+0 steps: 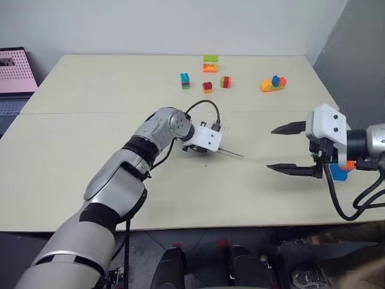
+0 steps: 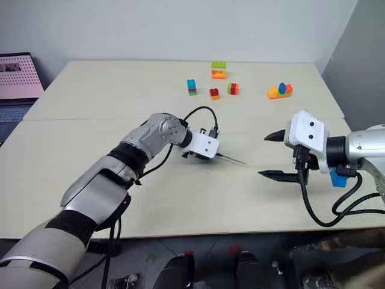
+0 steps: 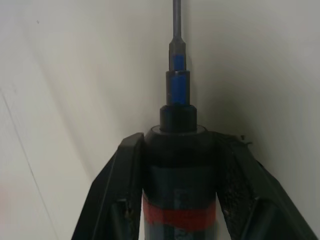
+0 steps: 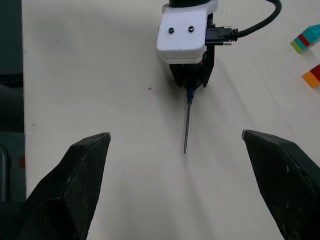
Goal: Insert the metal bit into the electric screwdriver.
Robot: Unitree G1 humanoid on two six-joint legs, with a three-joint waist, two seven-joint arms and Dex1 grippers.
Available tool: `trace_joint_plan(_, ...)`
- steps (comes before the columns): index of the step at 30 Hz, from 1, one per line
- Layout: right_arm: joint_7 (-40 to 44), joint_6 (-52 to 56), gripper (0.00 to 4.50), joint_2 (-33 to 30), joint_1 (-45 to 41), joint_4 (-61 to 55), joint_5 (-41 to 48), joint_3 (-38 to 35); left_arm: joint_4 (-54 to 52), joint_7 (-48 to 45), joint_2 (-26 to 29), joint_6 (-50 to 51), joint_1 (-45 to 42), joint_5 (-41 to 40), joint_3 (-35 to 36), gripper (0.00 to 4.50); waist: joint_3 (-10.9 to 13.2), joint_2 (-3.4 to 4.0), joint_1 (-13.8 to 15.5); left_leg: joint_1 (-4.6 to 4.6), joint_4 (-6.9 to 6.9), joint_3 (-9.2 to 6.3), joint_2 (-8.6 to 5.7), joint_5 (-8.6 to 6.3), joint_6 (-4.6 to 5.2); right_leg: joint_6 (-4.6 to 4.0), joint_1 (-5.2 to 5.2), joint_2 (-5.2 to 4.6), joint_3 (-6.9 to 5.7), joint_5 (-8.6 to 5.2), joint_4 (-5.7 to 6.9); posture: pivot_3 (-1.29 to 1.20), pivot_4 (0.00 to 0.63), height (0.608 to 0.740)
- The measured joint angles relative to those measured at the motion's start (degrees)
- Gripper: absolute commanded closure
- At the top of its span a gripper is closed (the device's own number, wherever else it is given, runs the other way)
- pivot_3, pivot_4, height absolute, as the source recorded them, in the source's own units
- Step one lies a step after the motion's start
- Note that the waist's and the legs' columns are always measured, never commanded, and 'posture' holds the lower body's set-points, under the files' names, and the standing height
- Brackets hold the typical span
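Note:
My left gripper [image 3: 180, 145] is shut on the electric screwdriver [image 3: 179, 170], a black cylinder with a red band, over the middle of the table. The metal bit [image 4: 187, 127], a thin grey rod, sticks straight out of the screwdriver's narrow stepped nose. It slants down towards the tabletop, its tip pointing to my right gripper. My right gripper [image 1: 271, 149] hovers to the right of the bit's tip, open wide with nothing between its fingers. In the head views the left gripper's white housing [image 1: 208, 138] covers most of the screwdriver.
Several coloured toy block stacks stand at the far side: green-orange [image 1: 210, 63], blue [image 1: 184, 80], red [image 1: 207, 87], red-green [image 1: 225, 82], orange-blue [image 1: 273, 83]. A laptop with a pink dotted screen stands at the table's left edge. A seam [image 1: 90, 112] crosses the tabletop.

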Motion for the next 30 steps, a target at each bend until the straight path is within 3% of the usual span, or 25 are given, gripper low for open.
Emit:
trace_joint_plan(7,0.0,0.2,0.06,0.0,0.1,-0.5,-0.1,0.0,3.8,0.7,-1.7,-2.1,-1.7,0.8,1.6,0.70,0.0,0.00,-0.1,0.00,0.07,-0.01,-0.01,0.00,0.00,0.04,0.03,-0.03,-0.01,0.03,0.05,0.00,0.150,0.740)
trace_joint_plan(9,0.0,0.2,0.06,0.0,0.1,-0.4,-0.1,0.0,3.0,-2.8,-0.6,-1.5,-1.6,-2.4,5.0,0.33,0.1,-0.04,-0.1,-0.01,0.06,-0.01,-0.01,0.00,0.00,0.04,-0.01,-0.03,-0.02,0.03,0.09,0.00,0.150,0.740)
trace_joint_plan(15,-0.2,0.1,0.06,0.1,0.7,0.3,-0.2,-0.1,-7.1,-9.0,7.0,7.3,-0.7,-12.6,16.6,0.33,0.1,-0.04,-0.5,0.04,0.05,-0.01,0.02,0.01,0.00,0.03,-0.02,-0.01,-0.01,0.03,0.18,0.00,0.150,0.740)
trace_joint_plan(19,-1.4,0.0,0.06,0.4,2.9,1.0,-0.2,-1.2,-24.2,-13.9,17.6,19.5,10.3,-19.3,24.0,0.33,0.1,0.00,-1.2,0.12,0.05,0.01,0.06,0.01,-0.01,0.02,0.00,-0.01,0.02,0.03,0.27,0.00,0.150,0.740)
trace_joint_plan(23,-2.1,-0.7,0.06,0.4,5.4,2.5,-1.0,-2.4,-43.1,-16.5,27.2,31.3,26.7,-25.2,30.7,0.33,0.1,-0.02,-1.1,0.13,0.15,-0.03,0.08,0.02,-0.02,0.02,0.08,-0.02,-0.04,0.04,0.31,0.00,0.150,0.740)
trace_joint_plan(30,-2.4,-2.8,0.06,0.5,6.6,3.9,-2.3,-2.5,-58.9,-15.5,33.5,44.2,40.3,-31.6,37.6,0.33,0.1,-0.02,0.0,0.19,0.46,0.01,0.04,0.02,-0.02,-0.20,0.25,-0.14,-0.08,-0.04,0.34,0.00,0.150,0.740)
